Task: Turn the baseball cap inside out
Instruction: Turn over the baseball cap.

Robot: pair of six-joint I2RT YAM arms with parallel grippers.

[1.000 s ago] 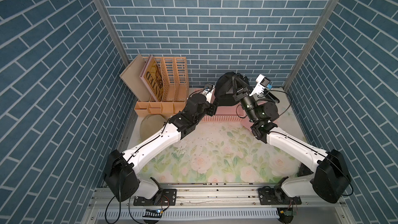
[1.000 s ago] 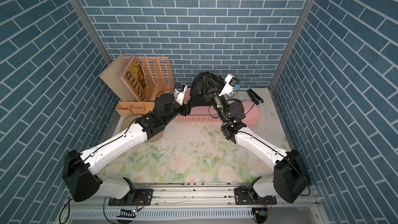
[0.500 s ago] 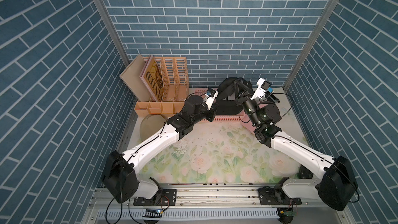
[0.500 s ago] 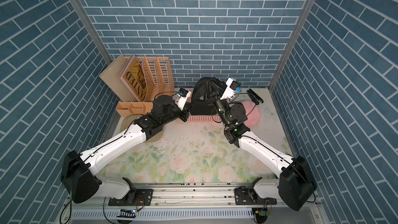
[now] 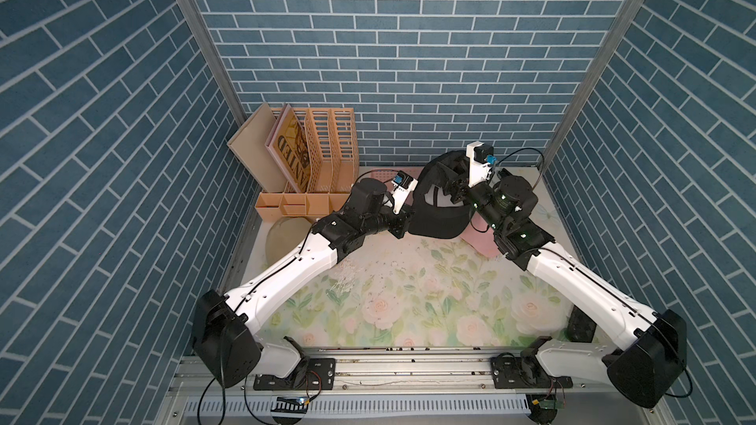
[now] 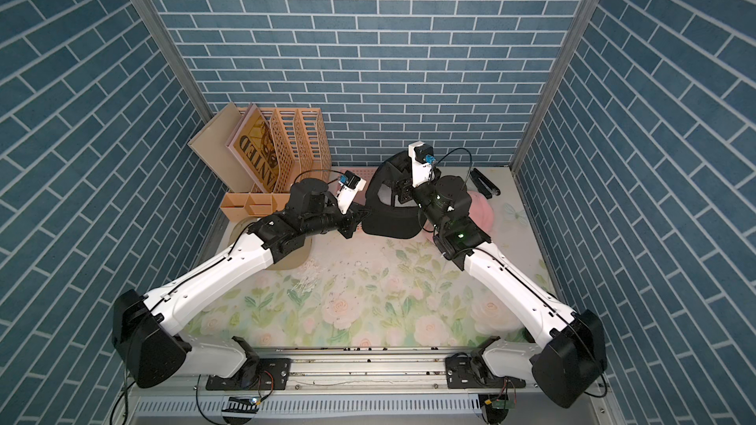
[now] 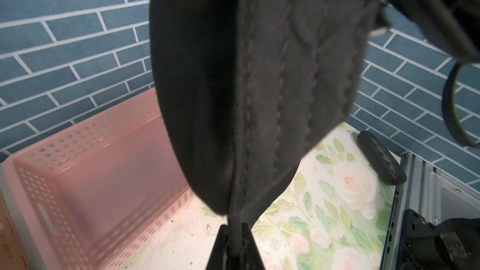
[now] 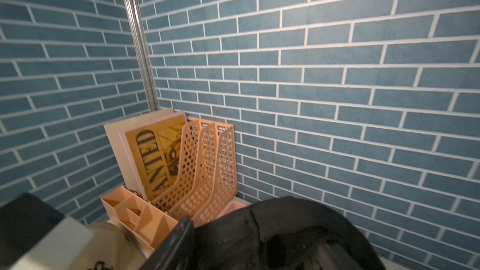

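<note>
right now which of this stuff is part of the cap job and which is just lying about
In the job: black baseball cap, left tool pinching its brim, right tool at its crown.
Lying about: pink basket, orange file rack, tan cap, pink hat, black case.

This is a robot test cell in a lab, dressed up to look homely. Blue brick-print wall panels [image 5: 409,55] meet at bare aluminium posts [image 5: 196,34]. A floral table cover [image 5: 409,300] lies inside, and a metal rail [image 5: 388,374] along the near edge carries the arm bases [image 5: 278,357] and loose wiring [image 5: 221,394].
</note>
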